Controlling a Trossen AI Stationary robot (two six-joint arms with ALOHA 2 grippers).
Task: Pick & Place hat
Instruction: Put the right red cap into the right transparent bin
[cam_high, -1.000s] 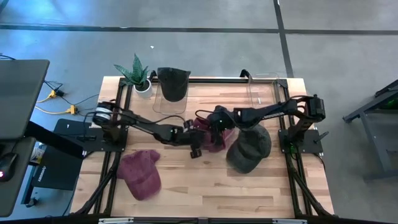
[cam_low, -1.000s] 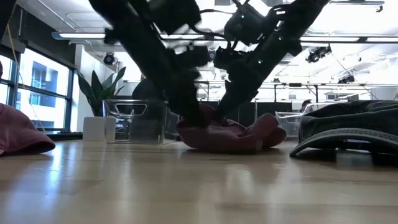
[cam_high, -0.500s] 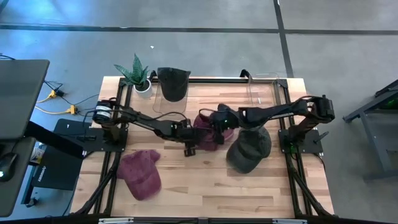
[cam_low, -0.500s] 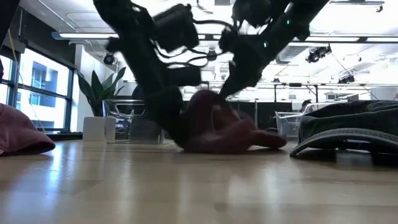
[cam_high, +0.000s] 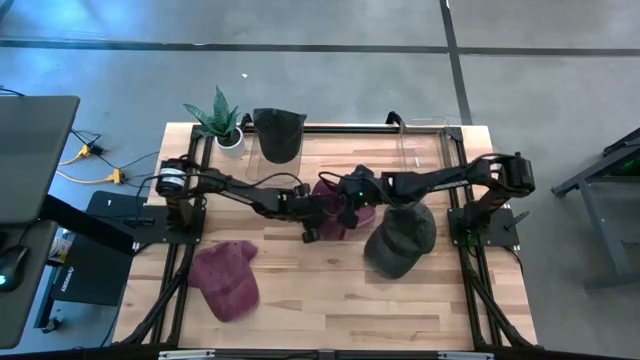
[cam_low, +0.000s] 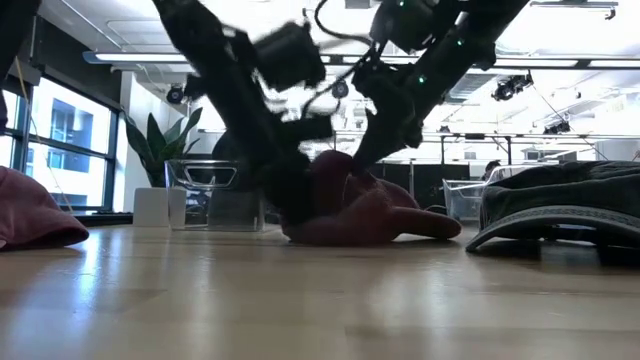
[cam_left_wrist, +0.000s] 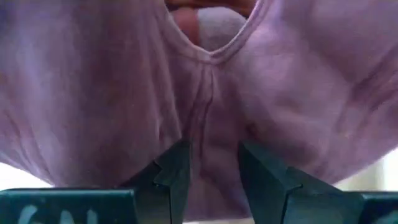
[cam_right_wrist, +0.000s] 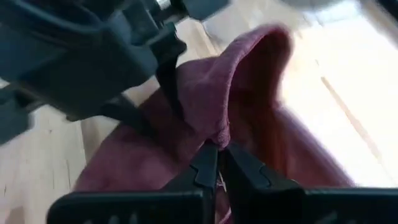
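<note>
- The wooden tabletop (cam_high: 330, 300) fills the middle of the high view, with both dark arms reaching in from the sides to meet just above its centre.
- A dark grey hat (cam_high: 400, 240) lies right of centre, and a second maroon hat (cam_high: 227, 280) sits in the lower left; both rest free of the arms.
- A clear bin (cam_high: 277, 150) along the upper edge already holds a dark hat, and a second clear bin (cam_high: 425, 143) at the upper right looks empty. A potted plant (cam_high: 220, 122) stands in the upper-left corner.
- The task's thing, the maroon hat (cam_high: 335, 205), is at the centre of the frame between the two arms. In the low view it is bunched up with its underside apparently on the wood.
- The right gripper (cam_right_wrist: 219, 163) has its jaws pinched together on a fold of the hat's rim.
- The left gripper (cam_left_wrist: 208, 163) has its jaws pressed into the cloth with a pleat between them; they look clamped on it.
- Progress, as I judge it: the grasp is made by both arms, but the hat is barely raised, if at all. The lift, the carry to a bin and the release all remain.
</note>
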